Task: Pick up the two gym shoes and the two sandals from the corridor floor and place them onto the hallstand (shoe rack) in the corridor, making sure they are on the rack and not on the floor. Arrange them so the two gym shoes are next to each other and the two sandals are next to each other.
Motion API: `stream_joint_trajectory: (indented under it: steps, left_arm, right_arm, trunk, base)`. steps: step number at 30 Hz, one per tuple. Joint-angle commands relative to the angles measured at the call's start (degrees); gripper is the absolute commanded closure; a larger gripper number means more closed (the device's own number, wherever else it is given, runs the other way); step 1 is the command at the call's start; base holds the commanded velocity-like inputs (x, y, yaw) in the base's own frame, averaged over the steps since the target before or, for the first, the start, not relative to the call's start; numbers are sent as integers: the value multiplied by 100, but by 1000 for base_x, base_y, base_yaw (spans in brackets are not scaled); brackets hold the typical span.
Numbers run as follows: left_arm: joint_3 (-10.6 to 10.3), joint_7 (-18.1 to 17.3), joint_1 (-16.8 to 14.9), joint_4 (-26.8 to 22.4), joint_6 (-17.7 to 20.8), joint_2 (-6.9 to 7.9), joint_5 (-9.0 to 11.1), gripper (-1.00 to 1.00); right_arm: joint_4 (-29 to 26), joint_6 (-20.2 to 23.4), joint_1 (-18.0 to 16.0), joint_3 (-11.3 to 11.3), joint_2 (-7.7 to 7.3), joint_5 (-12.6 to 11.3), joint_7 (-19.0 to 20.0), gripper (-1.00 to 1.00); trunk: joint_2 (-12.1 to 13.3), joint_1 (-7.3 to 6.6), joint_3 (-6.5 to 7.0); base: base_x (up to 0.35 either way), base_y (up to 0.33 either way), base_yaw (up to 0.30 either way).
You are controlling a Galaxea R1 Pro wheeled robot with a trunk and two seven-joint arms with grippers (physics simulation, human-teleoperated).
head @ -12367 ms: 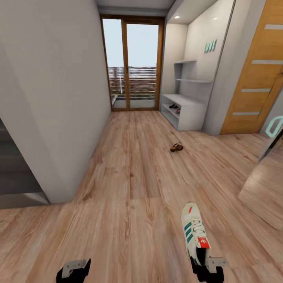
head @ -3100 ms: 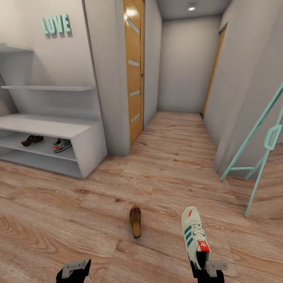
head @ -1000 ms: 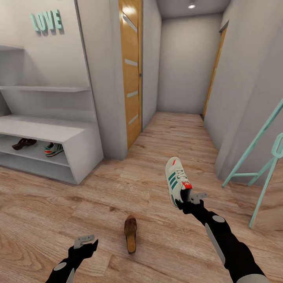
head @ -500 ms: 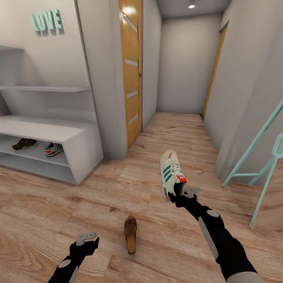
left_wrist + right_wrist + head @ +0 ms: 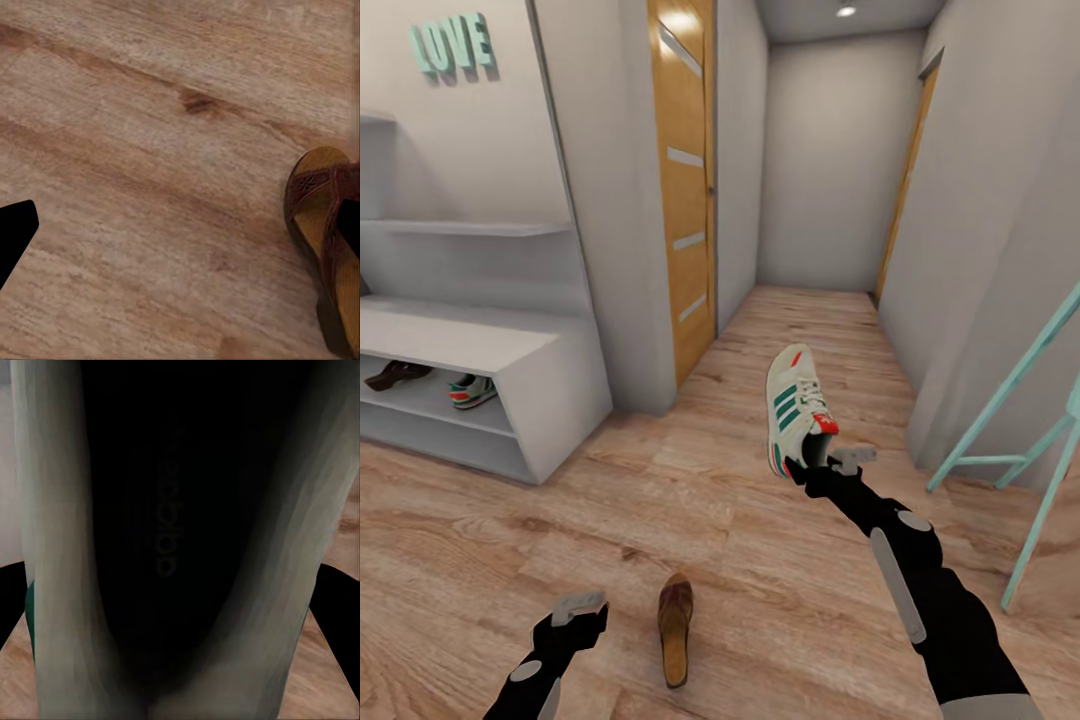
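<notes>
- Shoe rack (image 5: 510,350) at far left, with a sandal (image 5: 396,375) and a sneaker (image 5: 470,391) side by side on its lower shelf.
- Left gripper (image 5: 575,618) hovers low over the floor (image 5: 780,600); whether its jaws are parted I cannot tell.
- Just beside it the second sandal (image 5: 675,628) lies flat, its long axis running away from the robot.
- Right gripper (image 5: 830,468) is clenched on the heel of the second sneaker (image 5: 793,405), held aloft, toe pointing up and away.
- Risk, as I judge it: a heel-only grip may let the sneaker pivot or slip during the swing to the rack.
</notes>
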Motion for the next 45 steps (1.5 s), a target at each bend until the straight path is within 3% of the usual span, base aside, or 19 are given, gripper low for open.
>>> stream_joint_trajectory:
  steps: [1, 11, 29, 45]
  left_arm:
    - [37, -21, -3, -2, -16, -13, -60, -100]
    - [28, -15, 11, 5, -25, -17, -67, -100]
    - [44, -2, 23, 14, -89, -35, -27, -100]
    - [48, 3, 16, 5, -89, -31, -47, -100]
  right_arm:
    - [-15, 33, -3, 2, -8, -42, -5, 100]
    - [-39, 193, -3, 8, -15, -48, -5, 100]
    - [-48, 248, -3, 1, -15, -42, -5, 100]
    - [-235, 278, -3, 0, -22, -40, -5, 100]
  trunk:
    - [-2, 0, -5]
    - [-2, 0, -5]
    - [-2, 0, -5]
    - [-2, 0, -5]
  base:
    - [87, -52, 0]
    - [63, -53, 0]
    - [50, -256, 0]
    - [-14, -50, 0]
